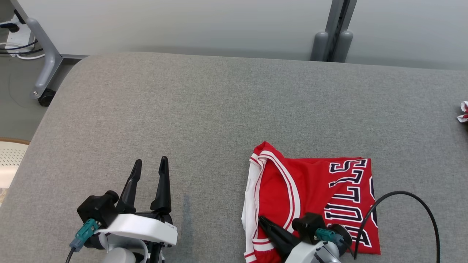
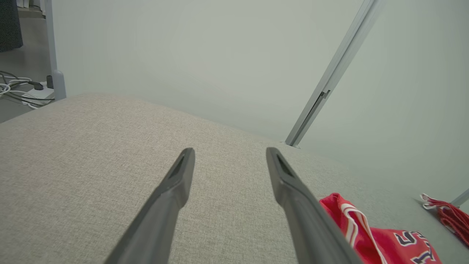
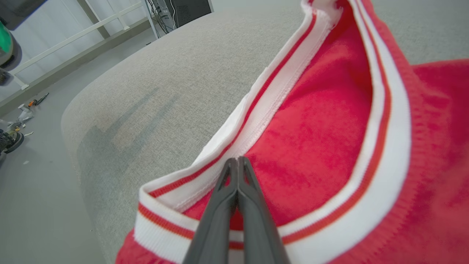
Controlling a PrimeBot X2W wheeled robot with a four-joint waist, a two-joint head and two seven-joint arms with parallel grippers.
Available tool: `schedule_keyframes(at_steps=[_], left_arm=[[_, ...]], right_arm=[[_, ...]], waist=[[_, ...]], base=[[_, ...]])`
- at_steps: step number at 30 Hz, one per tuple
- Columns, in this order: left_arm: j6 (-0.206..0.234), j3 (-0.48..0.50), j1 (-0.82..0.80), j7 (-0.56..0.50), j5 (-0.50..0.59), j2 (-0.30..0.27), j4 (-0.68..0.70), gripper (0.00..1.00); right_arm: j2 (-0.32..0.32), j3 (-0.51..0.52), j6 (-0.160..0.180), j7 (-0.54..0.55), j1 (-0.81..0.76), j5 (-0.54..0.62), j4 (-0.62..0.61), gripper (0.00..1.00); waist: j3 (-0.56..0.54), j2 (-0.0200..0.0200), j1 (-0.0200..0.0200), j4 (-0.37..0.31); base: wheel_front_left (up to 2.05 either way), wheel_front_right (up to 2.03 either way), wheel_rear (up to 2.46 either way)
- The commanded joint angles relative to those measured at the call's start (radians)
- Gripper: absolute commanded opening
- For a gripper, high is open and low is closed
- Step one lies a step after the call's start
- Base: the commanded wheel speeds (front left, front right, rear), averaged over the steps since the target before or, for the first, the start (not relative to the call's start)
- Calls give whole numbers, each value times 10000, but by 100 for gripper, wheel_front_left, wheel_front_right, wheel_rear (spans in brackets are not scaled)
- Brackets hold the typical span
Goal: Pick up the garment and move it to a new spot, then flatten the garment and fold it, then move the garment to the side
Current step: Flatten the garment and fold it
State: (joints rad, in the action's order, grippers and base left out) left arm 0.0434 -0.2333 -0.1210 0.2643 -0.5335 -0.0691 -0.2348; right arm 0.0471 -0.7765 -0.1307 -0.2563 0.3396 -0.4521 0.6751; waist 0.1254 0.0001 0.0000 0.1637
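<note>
Right wrist: right gripper point(image 3: 237, 160) jaws together at jersey point(image 3: 329, 128) trim — head: left gripper point(image 1: 151, 159) jaws apart, plus one red cloth point(image 1: 463, 111).

My fingers point(image 3: 256, 216) are dark grey; the jersey point(image 1: 314, 182) is red, with white-and-red striped trim and white-edged navy lettering; the tabletop point(image 1: 219, 109) is grey.

Bright, even light, faint soft shadows on the grey table point(image 1: 219, 109), wide-angle bowing in wrist views.

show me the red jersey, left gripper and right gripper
red jersey point(image 1: 312, 182), head view, red chest fabric left of the lettering
left gripper point(image 1: 151, 160), head view, midway between its open fingertips
right gripper point(image 3: 237, 159), right wrist view, where its shut fingertips meet
</note>
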Motion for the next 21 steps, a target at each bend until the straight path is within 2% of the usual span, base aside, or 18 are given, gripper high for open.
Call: schedule_keyframes(at_steps=[1,4,10,14,18,21], left_arm=[[-68,63,-118,-4,76,-3,6,100],[-56,141,-95,-4,96,12,23,100],[-90,227,-45,-4,164,47,50,100],[-96,226,-86,-4,178,60,33,100],[-151,134,-245,-4,192,88,16,100],[-176,96,-357,-6,165,106,4,100]], right_arm=[[75,-106,-1,-67,204,-138,39,0],[73,95,-1,-110,440,-83,-1,0],[139,1515,-1,-106,460,616,-799,0],[214,2119,-1,-108,440,929,-999,0],[204,2591,-1,-109,764,1130,-825,0],[198,2642,-1,-108,1157,1236,-203,0]], waist=[[26,-1,0,-16],[55,-1,0,-94],[75,-1,0,-302],[92,-1,0,-349],[209,-1,0,-191],[367,-1,0,71]], base=[[0,0,0],[0,0,0],[0,0,0],[0,0,0],[0,0,0],[0,0,0]])
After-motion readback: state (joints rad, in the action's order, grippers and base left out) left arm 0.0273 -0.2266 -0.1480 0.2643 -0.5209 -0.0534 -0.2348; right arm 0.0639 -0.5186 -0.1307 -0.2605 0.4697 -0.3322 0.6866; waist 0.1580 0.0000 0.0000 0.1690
